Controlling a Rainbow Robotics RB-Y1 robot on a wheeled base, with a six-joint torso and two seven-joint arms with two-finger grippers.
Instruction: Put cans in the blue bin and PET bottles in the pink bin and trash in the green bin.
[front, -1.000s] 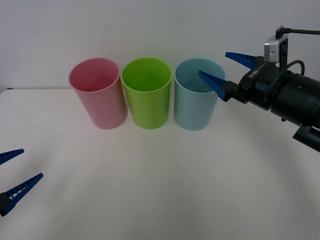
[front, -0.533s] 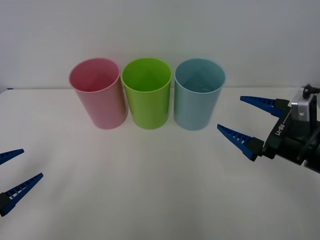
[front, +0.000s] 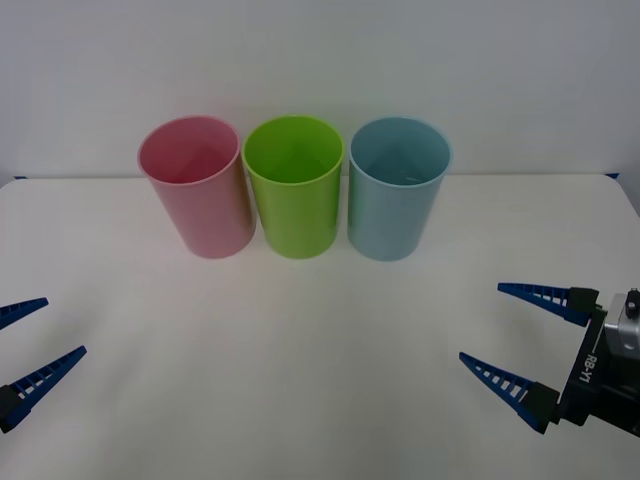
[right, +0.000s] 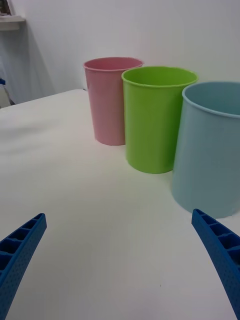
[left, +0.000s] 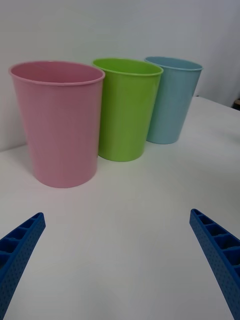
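Note:
Three tall round bins stand in a row at the back of the white table: the pink bin (front: 196, 195) (right: 110, 105) (left: 62, 130) on the left, the green bin (front: 293, 195) (right: 155, 125) (left: 125, 115) in the middle, and the blue bin (front: 398, 195) (right: 210, 150) (left: 172, 102) on the right. My right gripper (front: 482, 323) (right: 118, 214) hangs open and holds nothing, well above the table's front right, well short of the blue bin. At the front left my left gripper (front: 65, 325) (left: 117, 214) is also open with nothing in it. Cans, PET bottles and trash are out of view.
The white table (front: 320, 330) stretches bare between the bins and both grippers. A pale wall rises right behind the bins. The table's back edge runs just behind the row.
My right gripper has moved from beside the blue bin's rim down and back to the table's front right, staying open. The left gripper and the bins have not moved.

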